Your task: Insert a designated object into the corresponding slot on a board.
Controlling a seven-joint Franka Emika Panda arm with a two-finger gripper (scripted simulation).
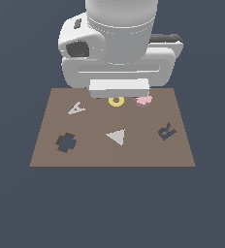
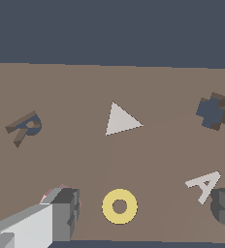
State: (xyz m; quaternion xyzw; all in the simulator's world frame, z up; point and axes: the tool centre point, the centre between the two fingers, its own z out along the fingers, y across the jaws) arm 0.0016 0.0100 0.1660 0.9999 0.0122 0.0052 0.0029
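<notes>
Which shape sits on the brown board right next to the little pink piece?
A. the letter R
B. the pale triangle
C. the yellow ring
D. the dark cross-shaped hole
C. In the exterior view the yellow ring lies just beside the pink piece along the far edge of the board, while the cross-shaped slot is off at the near corner on the exterior view's left.

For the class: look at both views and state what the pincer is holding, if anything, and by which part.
Nothing is held. The pincer stands open, one finger partly covering the pink piece, which lies flat on the board.
</notes>
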